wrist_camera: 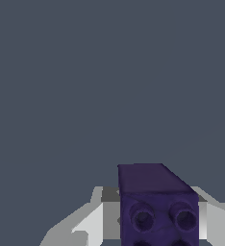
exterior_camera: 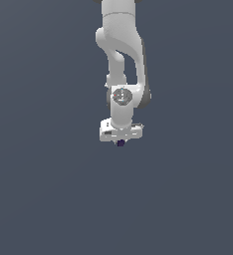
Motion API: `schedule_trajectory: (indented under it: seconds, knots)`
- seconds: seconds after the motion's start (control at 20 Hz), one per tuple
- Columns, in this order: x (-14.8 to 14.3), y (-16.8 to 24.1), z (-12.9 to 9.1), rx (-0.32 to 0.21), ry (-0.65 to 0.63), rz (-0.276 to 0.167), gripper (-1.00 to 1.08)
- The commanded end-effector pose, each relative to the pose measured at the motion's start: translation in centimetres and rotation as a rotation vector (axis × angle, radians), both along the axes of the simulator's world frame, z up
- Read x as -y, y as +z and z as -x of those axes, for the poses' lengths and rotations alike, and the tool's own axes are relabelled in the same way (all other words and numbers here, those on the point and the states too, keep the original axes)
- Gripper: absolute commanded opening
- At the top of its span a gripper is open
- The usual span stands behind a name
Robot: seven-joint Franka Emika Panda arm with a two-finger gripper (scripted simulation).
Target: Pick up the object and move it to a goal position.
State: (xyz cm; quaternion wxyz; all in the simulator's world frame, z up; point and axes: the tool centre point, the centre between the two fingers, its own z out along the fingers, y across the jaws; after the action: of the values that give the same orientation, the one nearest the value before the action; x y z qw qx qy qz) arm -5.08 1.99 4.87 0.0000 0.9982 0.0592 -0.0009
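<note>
There is one white, jointed robot arm (exterior_camera: 119,55), one white hand (exterior_camera: 120,140) at its lower end, and one small dark purple, boxy, brick-like block (exterior_camera: 120,143). Nothing else stands out against the flat grey-blue counter (exterior_camera: 39,189) that fills the rest of both views.

In the exterior view the arm hangs down from the top edge, its wrist pointing straight downward, and the block shows only as a tiny dark speck poking out just under the middle of the hand. Its shape and heading cannot be read from there.

The wrist view gives it far more clearly. The dark purple block (wrist_camera: 157,204) sits between the two pale finger surfaces of the hand (wrist_camera: 155,221), one finger (wrist_camera: 93,223) on one flank and the other (wrist_camera: 213,221) on the opposite flank. The block's long axis runs across the picture toward its bottom edge, so that only a smooth short end recedes toward the counter. The side facing the camera carries two round studs side by side, with the rims of more just showing at the picture's edge.

The fingers are drawn in narrowly, closed against the block's two sides and holding it. Whether the block touches the counter cannot be told from either view.
</note>
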Motion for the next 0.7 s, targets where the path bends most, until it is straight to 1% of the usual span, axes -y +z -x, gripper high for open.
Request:
schedule_trajectory:
  seconds: [0.0, 0.25, 0.65]
  knots:
    - [-0.3, 1.6, -0.2, 0.001, 0.0, 0.0, -1.0]
    - [-1.0, 5.7, -0.8, 0.002, 0.001, 0.0, -1.0]
    - [-2.4, 14.3, -1.9, 0.002, 0.001, 0.0, -1.0]
